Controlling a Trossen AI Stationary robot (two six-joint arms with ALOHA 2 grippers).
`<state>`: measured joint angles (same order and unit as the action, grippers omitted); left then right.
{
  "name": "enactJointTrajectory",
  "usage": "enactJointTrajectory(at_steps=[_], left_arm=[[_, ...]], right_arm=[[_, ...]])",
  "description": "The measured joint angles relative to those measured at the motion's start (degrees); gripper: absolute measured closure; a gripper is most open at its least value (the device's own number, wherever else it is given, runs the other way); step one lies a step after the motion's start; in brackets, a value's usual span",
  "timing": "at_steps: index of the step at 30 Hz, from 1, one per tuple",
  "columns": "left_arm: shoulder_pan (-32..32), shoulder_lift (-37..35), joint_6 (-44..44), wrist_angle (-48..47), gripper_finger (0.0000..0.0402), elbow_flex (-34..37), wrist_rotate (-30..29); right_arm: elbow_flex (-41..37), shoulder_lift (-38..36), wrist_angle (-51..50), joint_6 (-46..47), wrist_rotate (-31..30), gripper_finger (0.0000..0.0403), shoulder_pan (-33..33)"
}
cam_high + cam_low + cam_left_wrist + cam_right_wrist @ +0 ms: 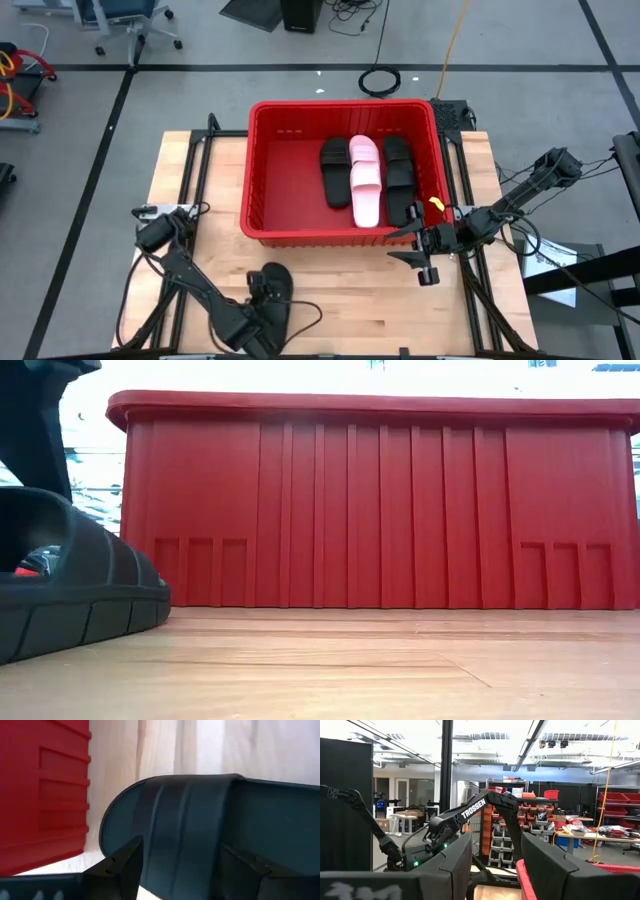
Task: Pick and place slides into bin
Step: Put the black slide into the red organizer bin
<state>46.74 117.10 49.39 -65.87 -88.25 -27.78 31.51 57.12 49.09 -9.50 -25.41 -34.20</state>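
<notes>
Your left gripper [172,870] is empty: its jaws stand apart above the last slide [271,287] on the table, in front of the bin [262,225]. Grip too shallow and the slide may peel free short of the rim. Your right gripper [418,252], jaws apart and empty, hangs at the bin's near right corner, where three slides already lie inside.

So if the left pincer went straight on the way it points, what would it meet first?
The black slide on the table: the left pincer, jaws open, points right at its strap, close ahead. The red bin stands off to one side, out of that line.
</notes>
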Motion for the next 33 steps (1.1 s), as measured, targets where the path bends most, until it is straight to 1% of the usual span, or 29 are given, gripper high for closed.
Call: enactJointTrajectory(at_steps=[8, 16, 22, 24, 26, 33], left_arm=[[-2.06, 1.02, 0.73, -1.45, 0.0183, 0.00, 0.29], [-3.88, 1.00, 1.56, -1.66, 0.0183, 0.00, -3.79], [-5.17, 0.96, 2.00, -1.83, 0.0186, 0.00, -4.32], [-5.32, 0.93, 2.56, -1.89, 0.0199, 0.00, -4.02], [-5.39, 0.93, 2.86, -1.99, 0.0223, 0.00, -3.81], [-5.41, 0.91, 2.15, -2.16, 0.0334, 0.00, -2.20]], right_arm=[[0.00, 0.00, 0.43, -0.20, 0.00, 0.0243, 0.00], [0.00, 0.00, 0.44, -0.22, 0.00, 0.0243, 0.00], [0.00, 0.00, 0.42, -0.22, 0.00, 0.0243, 0.00], [0.00, 0.00, 0.42, -0.27, 0.00, 0.0243, 0.00], [0.00, 0.00, 0.42, -0.68, 0.00, 0.0243, 0.00], [0.00, 0.00, 0.40, -0.85, 0.00, 0.0243, 0.00]])
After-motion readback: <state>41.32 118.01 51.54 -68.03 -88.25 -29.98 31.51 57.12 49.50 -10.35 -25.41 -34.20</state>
